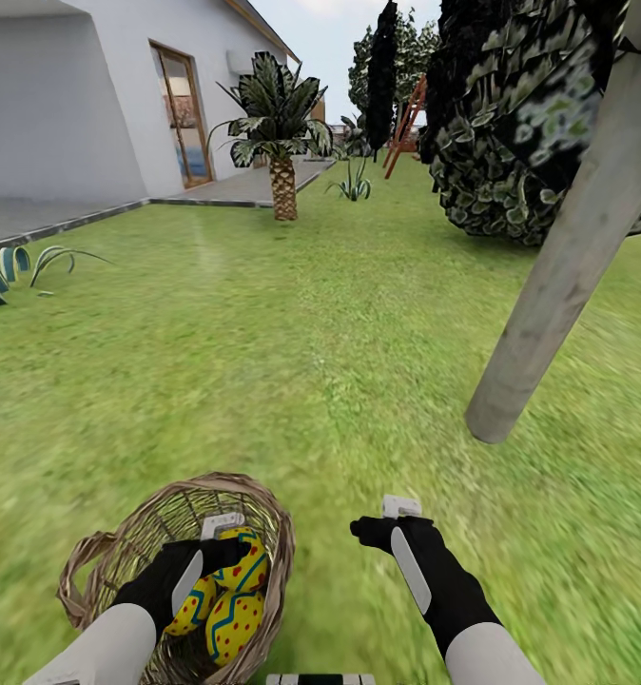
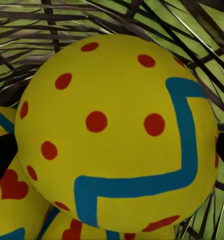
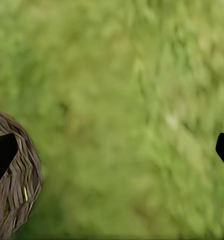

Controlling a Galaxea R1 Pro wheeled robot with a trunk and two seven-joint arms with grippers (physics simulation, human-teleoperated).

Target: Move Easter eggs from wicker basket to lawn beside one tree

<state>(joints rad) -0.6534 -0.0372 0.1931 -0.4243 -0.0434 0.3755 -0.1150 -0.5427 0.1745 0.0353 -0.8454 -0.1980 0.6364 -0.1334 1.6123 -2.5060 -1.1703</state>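
the small round tan-brown woven wicker basket sits on the mottled green grass lawn at the near left of the head view, just in front of the robot. inside it lie the yellow easter eggs with red dots and blue-green zigzag bands, piled touching one another against the basket's right wall. the left gripper, black with white finger pads, reaches down into the basket and sits right over the top egg; one white pad shows above the egg and another along its left side, but whether the fingers actually clasp it cannot be told. in the left wrist view that top egg looms very close, with the basket's dark weave behind it and parts of two more eggs — one bearing a red heart — tucked beneath it.

the right gripper hovers over bare grass to the right of the basket, apart from it. in the right wrist view its two black fingertips sit at opposite edges of the picture — spread wide with nothing between them but lawn — and the basket's woven rim shows beside one fingertip.

ahead on the right, a smooth pale grey trunk of a tree leans up out of the grass, with dark blocky foliage speckled pale green behind it. farther off stand a short palm with a scaly brown trunk and a white house.
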